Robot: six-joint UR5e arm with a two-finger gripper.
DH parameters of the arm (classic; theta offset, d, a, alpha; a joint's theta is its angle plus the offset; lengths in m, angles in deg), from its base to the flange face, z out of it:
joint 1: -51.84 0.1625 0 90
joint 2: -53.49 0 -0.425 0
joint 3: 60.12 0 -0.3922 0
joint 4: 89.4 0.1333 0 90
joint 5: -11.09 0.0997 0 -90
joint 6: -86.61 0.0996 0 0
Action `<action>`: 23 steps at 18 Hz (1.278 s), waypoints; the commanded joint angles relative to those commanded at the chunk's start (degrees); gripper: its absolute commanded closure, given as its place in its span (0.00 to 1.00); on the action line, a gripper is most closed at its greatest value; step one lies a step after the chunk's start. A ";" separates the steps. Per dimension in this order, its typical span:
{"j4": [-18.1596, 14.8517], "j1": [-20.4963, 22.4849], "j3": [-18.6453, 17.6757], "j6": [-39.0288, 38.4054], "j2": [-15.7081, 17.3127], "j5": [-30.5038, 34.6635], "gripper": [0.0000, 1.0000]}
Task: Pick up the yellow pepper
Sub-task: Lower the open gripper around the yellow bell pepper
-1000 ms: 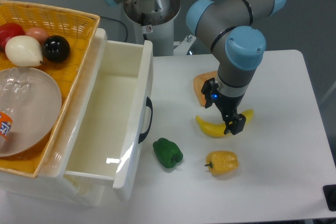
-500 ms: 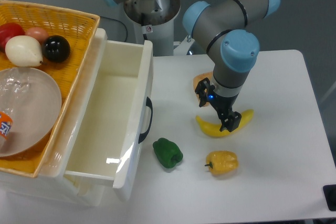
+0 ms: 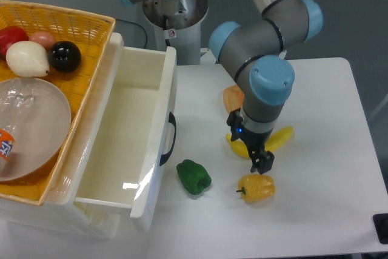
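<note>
claw: gripper [image 3: 259, 161] hangs just above the yellow pepper [image 3: 257, 188], at its 12 o'clock; whether the fingers are spread, I cannot tell
risk: an off-centre descent could knock the lumpy pepper aside, or catch the banana [image 3: 277, 140] close behind

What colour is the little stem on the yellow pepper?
Dark, on the yellow pepper; the fixed camera shows it.

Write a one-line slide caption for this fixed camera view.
UR5e gripper poised just above the yellow pepper, with banana and green pepper nearby.
</note>
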 joint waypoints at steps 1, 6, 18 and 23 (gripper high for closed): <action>0.00 0.00 0.27 0.00 -0.18 0.00 0.00; -0.35 0.35 1.85 0.01 -2.55 -0.17 0.00; 0.00 0.35 2.82 0.18 -5.63 -0.09 0.00; 0.61 0.44 3.96 0.27 -7.29 -0.09 0.00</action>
